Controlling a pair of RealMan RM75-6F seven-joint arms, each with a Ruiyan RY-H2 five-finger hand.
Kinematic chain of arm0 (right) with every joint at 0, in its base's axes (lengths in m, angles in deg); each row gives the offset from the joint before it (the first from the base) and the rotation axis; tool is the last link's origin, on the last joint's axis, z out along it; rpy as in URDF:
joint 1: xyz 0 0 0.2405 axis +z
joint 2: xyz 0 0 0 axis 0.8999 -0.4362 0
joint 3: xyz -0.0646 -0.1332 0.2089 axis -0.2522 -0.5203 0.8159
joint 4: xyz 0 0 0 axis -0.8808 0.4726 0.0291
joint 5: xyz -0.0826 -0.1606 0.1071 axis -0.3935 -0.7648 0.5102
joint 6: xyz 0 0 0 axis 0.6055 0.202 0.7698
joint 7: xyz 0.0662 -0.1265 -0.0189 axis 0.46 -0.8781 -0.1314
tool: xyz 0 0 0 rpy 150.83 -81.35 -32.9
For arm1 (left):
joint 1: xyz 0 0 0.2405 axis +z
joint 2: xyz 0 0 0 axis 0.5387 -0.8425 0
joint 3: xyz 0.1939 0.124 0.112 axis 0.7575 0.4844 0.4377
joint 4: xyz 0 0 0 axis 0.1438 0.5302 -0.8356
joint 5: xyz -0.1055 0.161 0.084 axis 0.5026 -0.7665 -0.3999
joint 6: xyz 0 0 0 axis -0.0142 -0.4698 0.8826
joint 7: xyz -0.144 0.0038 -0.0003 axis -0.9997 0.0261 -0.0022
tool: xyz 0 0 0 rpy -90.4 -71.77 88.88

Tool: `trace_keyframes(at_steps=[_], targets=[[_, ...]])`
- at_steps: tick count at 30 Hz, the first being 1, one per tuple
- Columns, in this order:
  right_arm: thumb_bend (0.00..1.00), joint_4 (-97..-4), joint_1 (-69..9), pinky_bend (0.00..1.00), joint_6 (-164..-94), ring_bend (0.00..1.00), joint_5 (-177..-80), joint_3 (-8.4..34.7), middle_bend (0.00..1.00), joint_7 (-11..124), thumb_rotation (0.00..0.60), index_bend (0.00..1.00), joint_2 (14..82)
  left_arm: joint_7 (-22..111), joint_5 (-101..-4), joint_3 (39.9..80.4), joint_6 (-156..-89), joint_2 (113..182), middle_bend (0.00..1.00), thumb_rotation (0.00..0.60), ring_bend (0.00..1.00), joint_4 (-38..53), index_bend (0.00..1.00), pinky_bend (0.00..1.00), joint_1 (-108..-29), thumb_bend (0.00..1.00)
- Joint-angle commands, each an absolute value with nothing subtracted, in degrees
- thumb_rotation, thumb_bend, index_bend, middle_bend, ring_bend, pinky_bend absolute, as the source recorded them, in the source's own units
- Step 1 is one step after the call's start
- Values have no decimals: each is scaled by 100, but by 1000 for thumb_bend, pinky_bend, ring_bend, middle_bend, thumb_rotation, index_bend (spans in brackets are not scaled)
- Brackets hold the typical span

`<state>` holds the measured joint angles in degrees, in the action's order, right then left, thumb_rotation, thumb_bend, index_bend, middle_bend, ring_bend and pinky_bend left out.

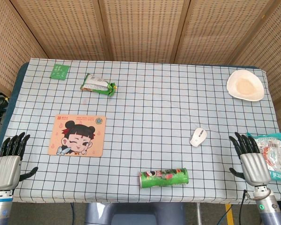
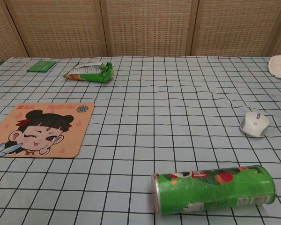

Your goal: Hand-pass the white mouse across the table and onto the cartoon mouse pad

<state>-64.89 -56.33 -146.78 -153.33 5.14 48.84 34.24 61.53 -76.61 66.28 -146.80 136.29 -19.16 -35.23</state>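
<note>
The white mouse point(image 1: 198, 137) lies on the checked cloth at the right of the table; the chest view shows the mouse point(image 2: 254, 123) at its right side. The cartoon mouse pad point(image 1: 77, 135), orange with a winking girl's face, lies flat at the left, and the chest view has the pad point(image 2: 40, 130) at its left. My right hand point(image 1: 249, 161) hovers at the front right edge, fingers spread and holding nothing, a short way right of the mouse. My left hand point(image 1: 8, 161) hovers at the front left edge, fingers spread and empty, left of the pad. Neither hand appears in the chest view.
A green chip can point(image 1: 164, 177) lies on its side near the front edge between pad and mouse. A green snack bag point(image 1: 98, 85) and a green packet point(image 1: 60, 71) lie at the back left. A white plate point(image 1: 245, 86) sits back right. A wrapped snack point(image 1: 274, 154) lies beside my right hand.
</note>
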Motion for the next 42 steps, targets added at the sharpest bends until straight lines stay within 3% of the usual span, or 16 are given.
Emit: trace_keyframes(at_steps=[1,20,25,30,32,42], targets=[[169,-6490,-5634,0,-14684,0,-15334,519,0,4900,600,18,3419,6155,-7672,6625,-14694,13627,0,600,0,-1920,0,0,-3520,0],[169,-6442,-5430,0,-14573,0,-15581,535,0,5089,600,58,3458,6140,-7623,6577,-14703,13617,0,600,0,-1915,0,0,-3527,0],[143,-6585,-5095,0,-14220,0,-15591,686,0,4857,600,95,3354,6181,-7591,6558,-14680,13641,0,600,0,-1894,0,0,-3546,0],[131,-6526,-4812,0,-14002,0,-15509,889,5,4613,600,192,3438,6207,-7563,6552,-14661,13661,0,600,0,-1878,0,0,-3555,0],[131,-6364,-4543,0,-13586,0,-15337,986,13,4524,600,214,3552,6203,-7502,6531,-14632,13675,0,600,0,-1850,0,0,-3565,0],[131,-5805,-3995,0,-12711,0,-15029,964,47,4452,600,266,3988,6196,-7425,6510,-14574,13695,0,600,0,-1818,0,0,-3597,0]])
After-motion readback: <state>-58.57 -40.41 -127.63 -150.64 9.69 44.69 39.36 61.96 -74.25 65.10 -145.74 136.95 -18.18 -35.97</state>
